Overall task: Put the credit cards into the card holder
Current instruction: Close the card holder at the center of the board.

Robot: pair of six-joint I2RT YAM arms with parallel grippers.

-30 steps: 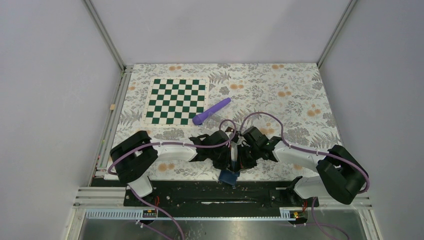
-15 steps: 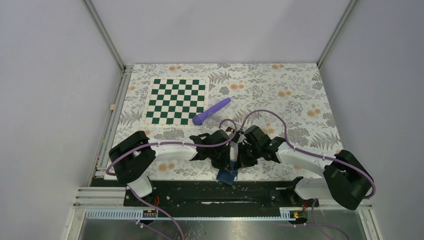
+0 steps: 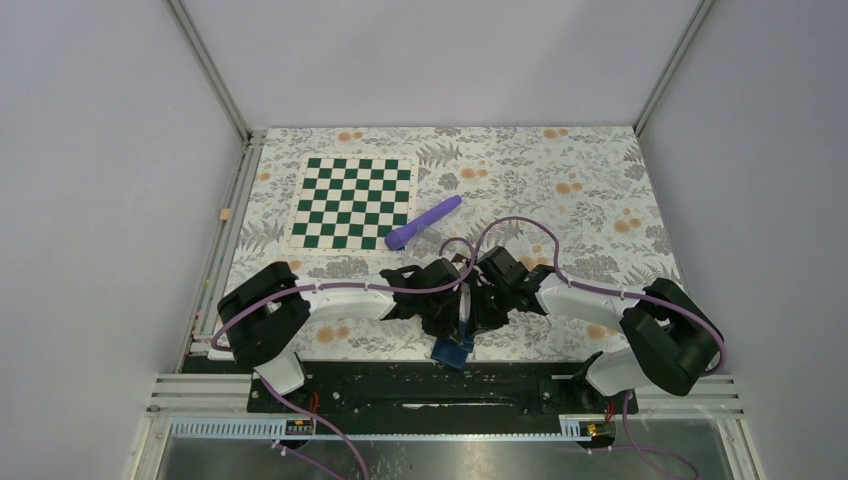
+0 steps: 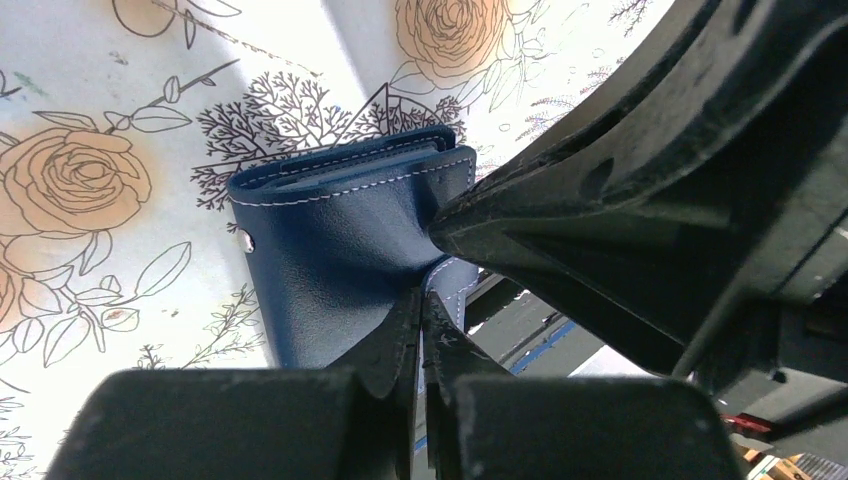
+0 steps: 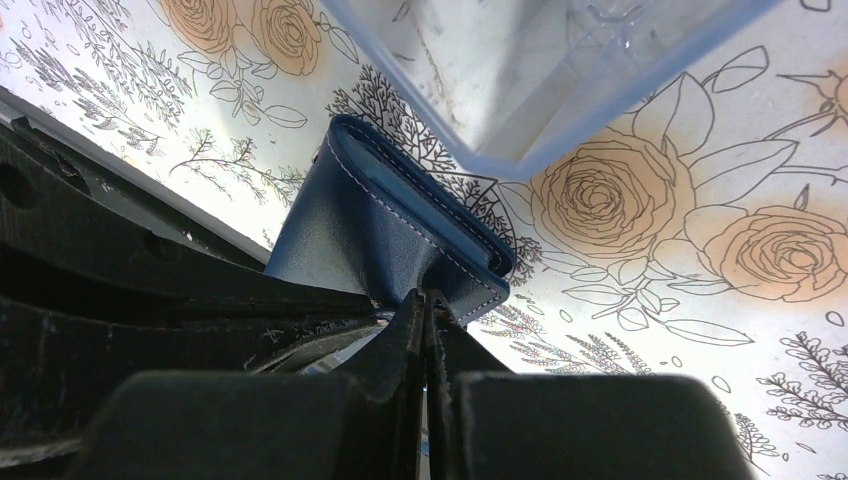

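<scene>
I'm watching the card holder (image 4: 330,240) sitting at the near edge of the flowered table (image 3: 600,190), directly under both wrists, with the two arms crowding in on it from opposite sides so that neither is the nearer one. My left gripper (image 4: 421,300) is squeezing its fingers all but together on one thin rim of the navy cover. My right gripper (image 5: 425,305) is doing the same on another rim, so each is pinching a sliver of leather and nothing else. The card holder is lying folded, and its layered edge, where the covers part, is pointing away from both sets of fingers and toward the clear tray (image 5: 540,80) just beyond it. I'm judging that the coming move is turning on that: the two pinched rims are needing to be drawn apart so the mouth opens. A pale blue-grey strip is showing between the covers, and I cannot tell whether it is lining or a card. The part of the tray that I'm seeing is holding no cards, and I'm seeing no loose cards anywhere.
</scene>
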